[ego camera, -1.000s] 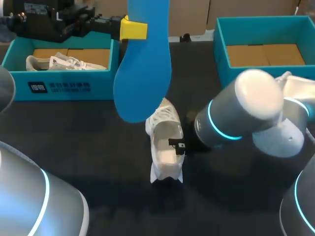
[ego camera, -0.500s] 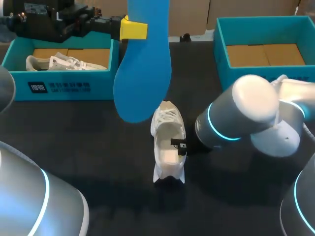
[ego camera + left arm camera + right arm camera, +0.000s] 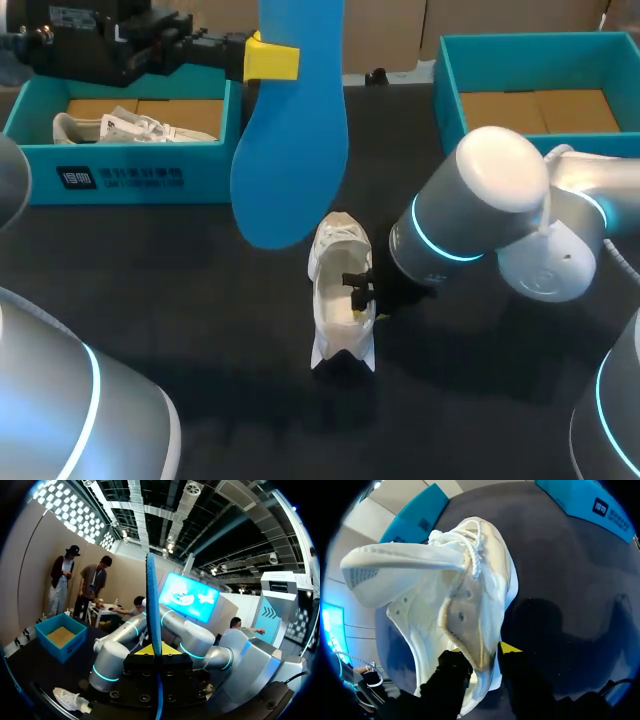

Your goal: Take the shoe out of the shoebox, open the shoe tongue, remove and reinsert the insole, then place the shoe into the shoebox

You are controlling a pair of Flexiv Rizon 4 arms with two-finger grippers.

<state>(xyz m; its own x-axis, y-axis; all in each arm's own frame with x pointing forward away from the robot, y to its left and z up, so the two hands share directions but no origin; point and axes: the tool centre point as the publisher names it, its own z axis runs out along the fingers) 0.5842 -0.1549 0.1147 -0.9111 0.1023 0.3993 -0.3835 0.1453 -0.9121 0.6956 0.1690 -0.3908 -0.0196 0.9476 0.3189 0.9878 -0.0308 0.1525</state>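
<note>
your left gripper (image 3: 268, 62) is clamped on the blue insole (image 3: 290, 150), holding it upright above the dark table (image 3: 200, 300). your right gripper (image 3: 482, 660) is letting go of the side wall of the white shoe (image 3: 338, 300), which is on the table between the left shoebox (image 3: 120, 178) and the right shoebox (image 3: 450, 110).

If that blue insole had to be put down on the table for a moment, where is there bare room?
The widest bare stretch of table lies between the left shoebox and the white shoe. The right shoebox has a bare floor. It is crowded right of the shoe, where the right gripper is.
</note>
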